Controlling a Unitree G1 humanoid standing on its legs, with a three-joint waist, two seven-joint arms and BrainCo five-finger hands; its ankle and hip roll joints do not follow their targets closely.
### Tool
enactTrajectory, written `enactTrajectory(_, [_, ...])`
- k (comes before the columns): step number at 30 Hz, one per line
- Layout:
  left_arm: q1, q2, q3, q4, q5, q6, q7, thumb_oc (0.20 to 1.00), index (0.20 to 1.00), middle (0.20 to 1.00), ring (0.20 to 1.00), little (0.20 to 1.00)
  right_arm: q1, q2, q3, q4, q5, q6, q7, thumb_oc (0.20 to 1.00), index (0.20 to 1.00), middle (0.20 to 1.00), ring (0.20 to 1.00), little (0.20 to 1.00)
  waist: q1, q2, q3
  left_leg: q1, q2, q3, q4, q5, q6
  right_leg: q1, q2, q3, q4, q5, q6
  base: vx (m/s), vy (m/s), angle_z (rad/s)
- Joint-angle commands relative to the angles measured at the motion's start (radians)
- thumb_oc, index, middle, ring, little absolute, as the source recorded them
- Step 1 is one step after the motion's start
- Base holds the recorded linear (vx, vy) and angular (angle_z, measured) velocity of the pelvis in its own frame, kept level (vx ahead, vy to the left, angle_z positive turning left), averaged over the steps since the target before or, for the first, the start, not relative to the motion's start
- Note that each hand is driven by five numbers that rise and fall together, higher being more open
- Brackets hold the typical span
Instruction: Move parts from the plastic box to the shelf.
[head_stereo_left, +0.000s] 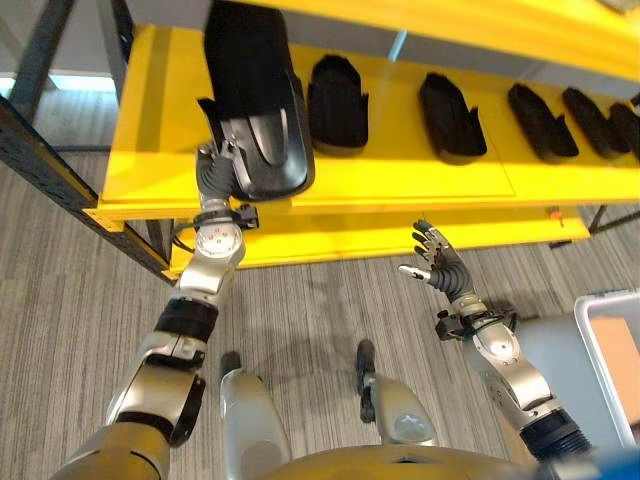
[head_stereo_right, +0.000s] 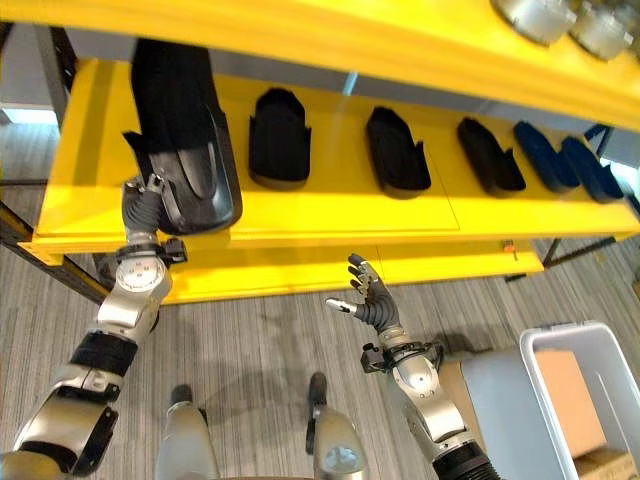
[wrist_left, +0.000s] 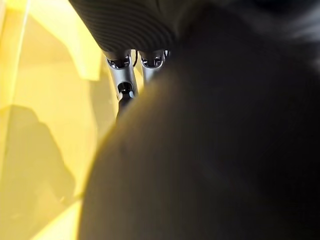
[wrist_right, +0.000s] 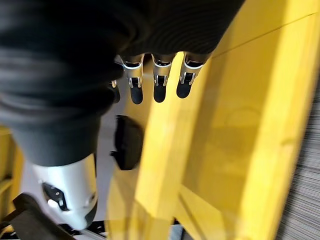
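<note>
The left hand was up at the left end of the yellow shelf, under a long black part whose near end jutted past the shelf's front edge. Its fingers lay along the part and ran out of sight beneath it — they gripped it. The right hand hung in front of the shelf, well apart from it, fingers spread and relaxed, holding nothing. Five more black parts sat in a row along the shelf. A white plastic box stood on the floor at the right.
</note>
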Motion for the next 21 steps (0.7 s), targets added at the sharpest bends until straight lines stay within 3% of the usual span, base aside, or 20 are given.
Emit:
enactTrajectory(1, [-0.164, 0.071, 0.024, -0.017, -0.034, -0.121, 0.078, 0.2, 0.2, 0.2, 0.2, 0.2, -0.026, -0.052, -0.035, -0.104, 0.025, -0.066, -0.003, 1.0, 1.0, 1.0, 1.0, 1.0, 0.007, 0.025, 0.014, 0.058, -0.009, 0.053, -0.111, 0.073, 0.031, -0.01, -0.056, 0.018, 0.152, -0.075, 0.019, -0.06, -0.018, 0.16])
enactTrajectory(8, [-0.311, 0.161, -0.013, 0.101, 0.025, -0.085, 0.118, 0.2, 0.2, 0.2, 0.2, 0.2, -0.017, -0.077, -0.028, -0.115, 0.035, -0.083, 0.019, 1.0, 1.0, 1.0, 1.0, 1.0, -0.012, 0.022, 0.026, -0.009, -0.009, 0.028, -0.097, 0.085, 0.024, -0.064, -0.057, 0.004, 0.18, -0.085, 0.017, -0.05, -0.028, 0.12])
enactTrajectory(12, [-0.45, 0.273, -0.094, 0.248, 0.04, -0.048, 0.094, 0.2, 0.2, 0.2, 0.2, 0.2, 0.001, -0.105, -0.015, -0.117, 0.044, -0.092, 0.053, 1.0, 1.0, 1.0, 1.0, 1.0, -0.022, 0.022, 0.033, -0.049, -0.006, 0.014, -0.084, 0.084, 0.019, -0.088, -0.053, -0.003, 0.185, -0.084, 0.022, -0.04, -0.019, 0.06])
enactTrajectory(21, [-0.586, 0.349, -0.206, 0.416, 0.045, -0.007, 0.032, 0.2, 0.2, 0.2, 0.2, 0.2, 0.019, -0.135, -0.024, -0.113, 0.062, -0.1, 0.081, 1.0, 1.0, 1.0, 1.0, 1.0, -0.029, 0.02, 0.034, -0.079, -0.005, 0.002, -0.073, 0.086, 0.017, -0.098, -0.049, -0.015, 0.182, -0.079, 0.023, 0.0, -0.009, 0.04])
